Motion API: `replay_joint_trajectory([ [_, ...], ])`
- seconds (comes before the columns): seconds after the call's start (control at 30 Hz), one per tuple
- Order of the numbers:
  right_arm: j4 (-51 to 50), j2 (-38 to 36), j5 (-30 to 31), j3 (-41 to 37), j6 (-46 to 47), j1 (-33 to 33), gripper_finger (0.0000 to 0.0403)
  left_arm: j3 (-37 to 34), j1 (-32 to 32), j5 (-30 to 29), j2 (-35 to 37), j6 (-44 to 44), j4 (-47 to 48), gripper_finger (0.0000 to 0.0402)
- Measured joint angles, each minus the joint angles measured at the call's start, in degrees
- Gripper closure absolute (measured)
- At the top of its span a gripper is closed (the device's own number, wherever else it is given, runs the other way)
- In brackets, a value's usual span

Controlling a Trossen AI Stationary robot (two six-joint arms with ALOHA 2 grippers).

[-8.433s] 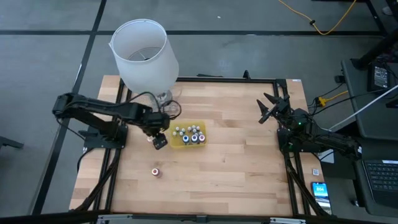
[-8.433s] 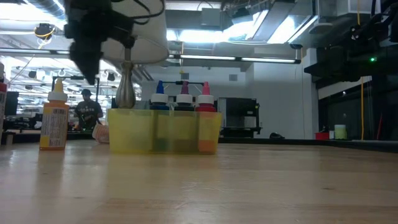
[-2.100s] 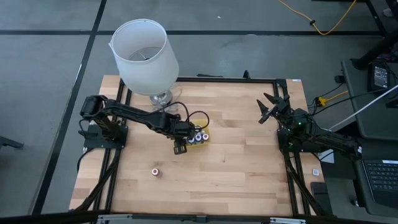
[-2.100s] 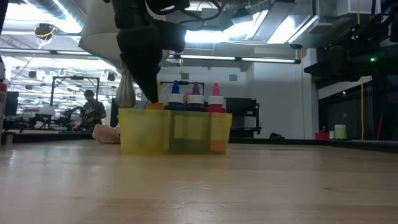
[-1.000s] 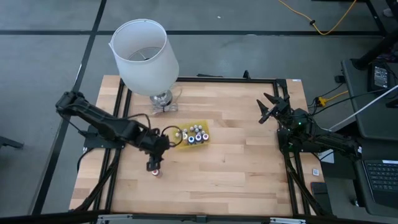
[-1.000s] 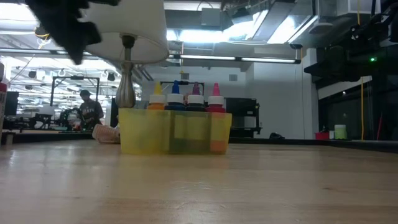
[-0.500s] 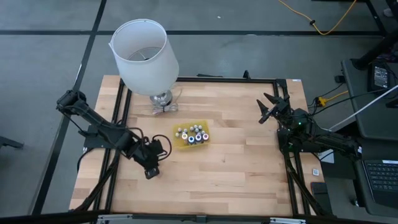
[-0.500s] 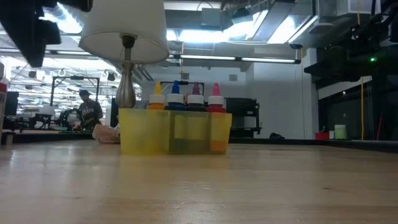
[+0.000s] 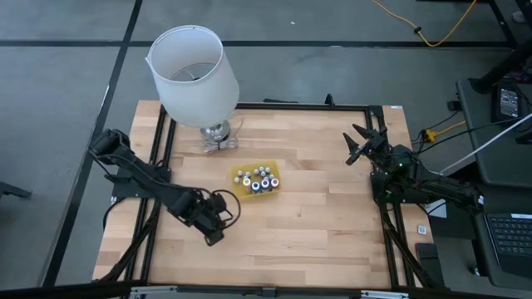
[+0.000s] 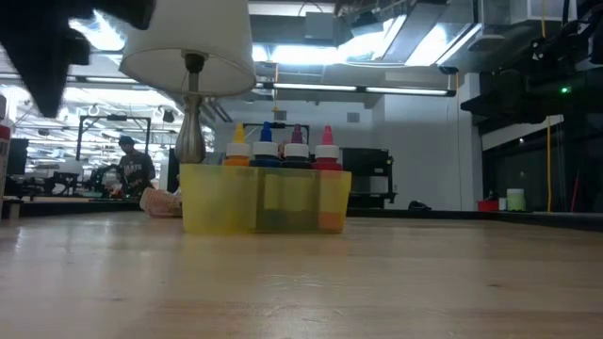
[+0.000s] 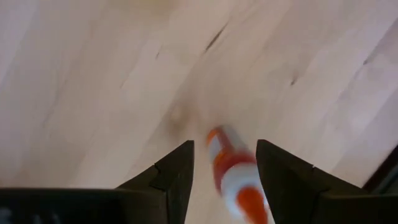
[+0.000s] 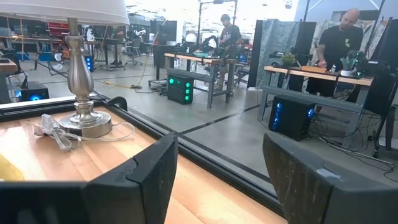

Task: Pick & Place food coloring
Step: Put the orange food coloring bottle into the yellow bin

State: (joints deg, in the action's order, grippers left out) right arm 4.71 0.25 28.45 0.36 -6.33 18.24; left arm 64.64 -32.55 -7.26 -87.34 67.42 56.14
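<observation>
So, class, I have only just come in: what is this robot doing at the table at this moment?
The left claw hangs above the near left of the wooden table, with one orange-topped food coloring bottle below its open fingers; it does not grip it yet. The other bottles stand in the yellow tray near the lamp. The right claw waits, open, at the table's right edge.
</observation>
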Motion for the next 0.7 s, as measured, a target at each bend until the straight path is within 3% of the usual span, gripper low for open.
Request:
replay_joint_trajectory([
  [0.37,0.0,-0.02,0.0,-0.02,0.0,0.0,0.0166,9.29,2.66,1.49,-8.95,-6.75,1.19,0.0186],
  [0.53,0.0,0.0,0.0,-0.01,0.0,0.0,0.0166,13.75,2.51,2.96,-12.21,-5.24,7.22,0.015],
  [0.7,0.0,-0.02,0.0,-0.02,0.0,0.0,0.0166,14.51,1.33,4.13,-14.15,-3.52,10.4,0.0139],
])
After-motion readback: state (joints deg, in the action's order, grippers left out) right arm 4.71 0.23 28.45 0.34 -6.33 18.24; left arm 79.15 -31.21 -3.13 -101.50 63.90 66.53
